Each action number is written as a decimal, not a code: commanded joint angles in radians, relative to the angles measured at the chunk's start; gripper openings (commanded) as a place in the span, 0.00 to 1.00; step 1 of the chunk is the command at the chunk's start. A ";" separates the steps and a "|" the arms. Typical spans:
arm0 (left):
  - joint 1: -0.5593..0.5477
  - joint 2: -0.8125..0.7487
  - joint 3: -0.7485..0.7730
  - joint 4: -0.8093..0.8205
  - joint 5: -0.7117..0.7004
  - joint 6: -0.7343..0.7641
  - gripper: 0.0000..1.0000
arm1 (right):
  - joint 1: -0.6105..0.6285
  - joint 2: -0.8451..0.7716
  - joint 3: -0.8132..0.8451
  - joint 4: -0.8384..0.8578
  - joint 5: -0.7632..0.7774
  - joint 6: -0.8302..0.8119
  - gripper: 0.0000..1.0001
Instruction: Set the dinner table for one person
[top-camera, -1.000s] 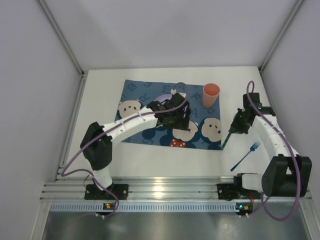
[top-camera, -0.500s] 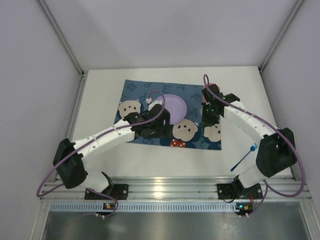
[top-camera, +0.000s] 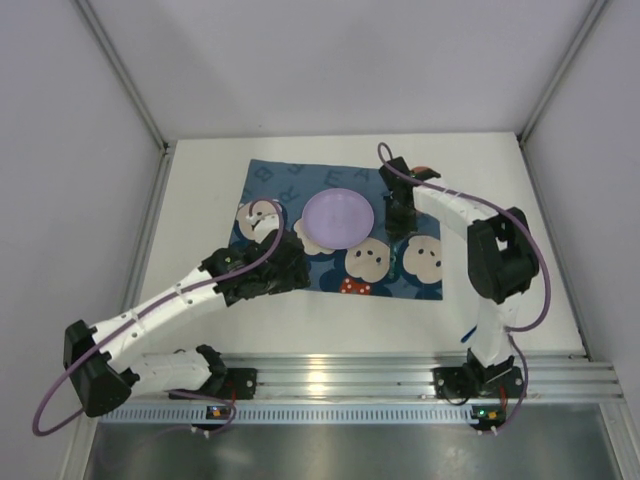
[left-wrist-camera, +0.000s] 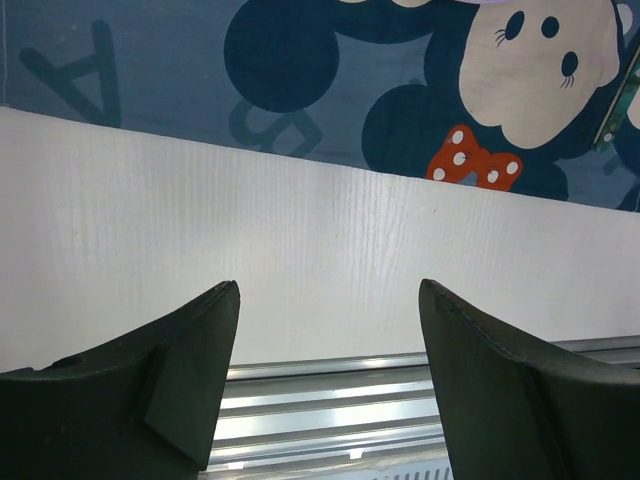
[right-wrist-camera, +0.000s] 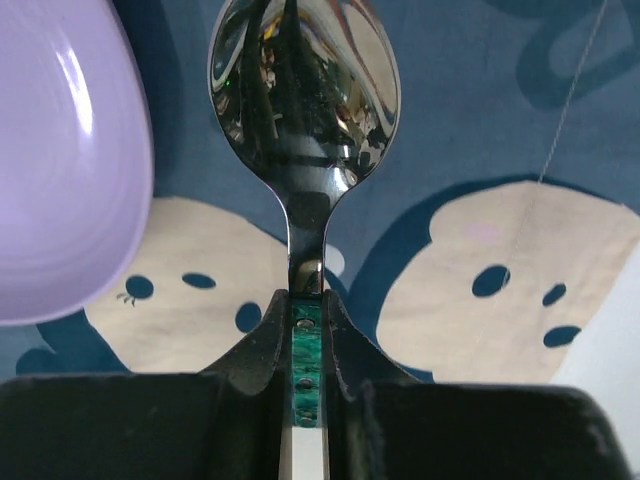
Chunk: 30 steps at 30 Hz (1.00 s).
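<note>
The white dinner table (top-camera: 200, 200) carries a dark-blue mouse placemat (top-camera: 275, 180). A lilac plate (top-camera: 338, 218) lies on the placemat's middle. My right gripper (top-camera: 400, 218) hovers just right of the plate, shut on the green handle of a metal spoon (right-wrist-camera: 303, 90). The spoon's bowl points out over the placemat (right-wrist-camera: 480, 120), with the plate's rim (right-wrist-camera: 60, 170) at its left. My left gripper (top-camera: 285, 275) is open and empty over bare tabletop (left-wrist-camera: 300, 230) just in front of the placemat's near edge (left-wrist-camera: 150, 80).
A pink cup (top-camera: 425, 171) stands at the placemat's far right corner, mostly hidden behind the right arm. A blue fork's end (top-camera: 466, 337) peeks out by the right arm's base. The aluminium rail (top-camera: 330, 375) runs along the near edge (left-wrist-camera: 330, 400).
The left arm has drawn back from the plate toward the near left, leaving the plate on the placemat. The right arm has carried the spoon left and farther away, beside the plate.
</note>
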<state>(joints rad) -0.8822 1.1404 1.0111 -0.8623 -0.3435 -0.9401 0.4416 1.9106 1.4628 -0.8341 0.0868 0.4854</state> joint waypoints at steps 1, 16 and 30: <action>0.002 -0.025 -0.006 -0.032 -0.042 -0.026 0.78 | 0.008 0.054 0.080 0.029 0.019 -0.014 0.00; 0.022 0.202 0.150 0.074 -0.012 0.139 0.78 | 0.029 -0.045 0.044 0.015 0.004 0.015 0.32; 0.060 0.394 0.274 0.180 0.113 0.274 0.78 | -0.038 -0.148 0.162 -0.071 0.044 0.002 0.39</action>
<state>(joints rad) -0.8310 1.5253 1.2232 -0.7330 -0.2535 -0.7189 0.4343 1.7443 1.5707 -0.8696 0.1127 0.4980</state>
